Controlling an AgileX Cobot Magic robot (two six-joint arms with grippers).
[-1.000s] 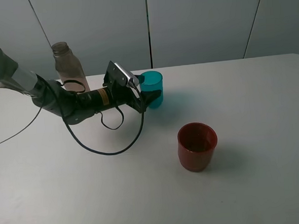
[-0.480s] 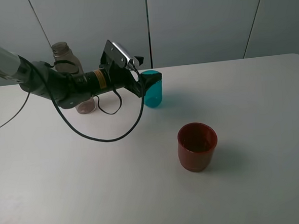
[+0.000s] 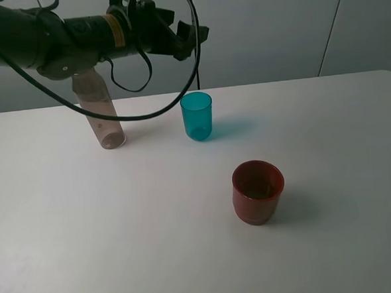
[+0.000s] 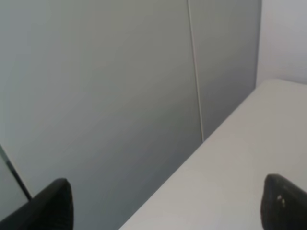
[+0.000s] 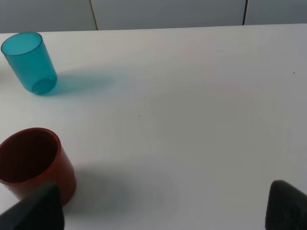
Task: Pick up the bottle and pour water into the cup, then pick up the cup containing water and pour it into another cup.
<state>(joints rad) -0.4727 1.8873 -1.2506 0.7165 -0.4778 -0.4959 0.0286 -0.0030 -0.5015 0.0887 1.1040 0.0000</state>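
The smoky bottle (image 3: 103, 115) stands at the back left of the table (image 3: 122, 244), its top hidden behind my left arm. The teal cup (image 3: 197, 116) stands upright to its right, also seen in the right wrist view as the teal cup (image 5: 29, 63). The dark-red cup (image 3: 258, 191) sits nearer the front, and the same red cup (image 5: 34, 163) shows close to my right gripper. My left gripper (image 3: 190, 36) hangs high above the teal cup, open and empty; the left gripper (image 4: 165, 206) faces the wall. My right gripper (image 5: 163, 211) is open with nothing between its fingers.
A black cable (image 3: 146, 103) loops down from the left arm between bottle and teal cup. Grey wall panels (image 3: 261, 29) run behind the table's far edge. Bare white tabletop lies right of the red cup.
My left arm has risen from beside the teal cup to high above the table's back edge. The teal cup stays standing on the table, apart from the gripper.
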